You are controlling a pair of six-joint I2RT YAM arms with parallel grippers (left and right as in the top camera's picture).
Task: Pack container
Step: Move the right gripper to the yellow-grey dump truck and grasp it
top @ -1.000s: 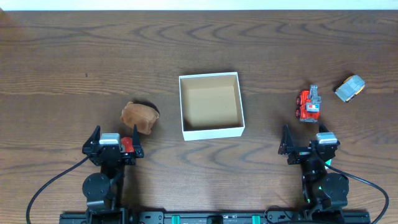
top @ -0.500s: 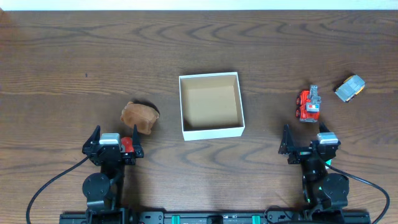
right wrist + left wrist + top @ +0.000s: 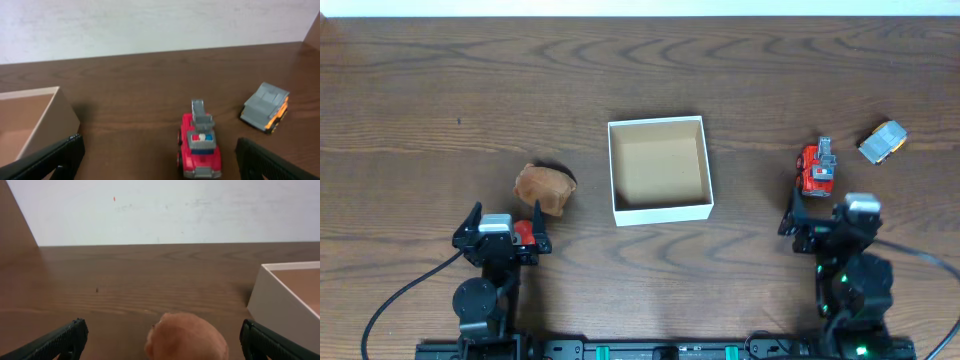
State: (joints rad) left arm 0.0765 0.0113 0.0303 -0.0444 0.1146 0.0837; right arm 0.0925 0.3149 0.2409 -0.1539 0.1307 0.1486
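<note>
The container, a square white box with a brown inside and nothing in it, sits mid-table; it also shows in the left wrist view and the right wrist view. A brown plush toy lies left of it. My left gripper is open just behind the plush, which lies beyond the fingertips. A red fire truck lies right of the container. My right gripper is open just short of the truck, with its fingers on either side of the truck's near end.
A grey and orange toy car lies right of the truck, near the right edge, and also shows in the right wrist view. A small red part shows by the left gripper's body. A white wall runs along the far edge.
My right arm has moved forward and a little right, closer to the red fire truck. The left arm and the toys have not moved.
</note>
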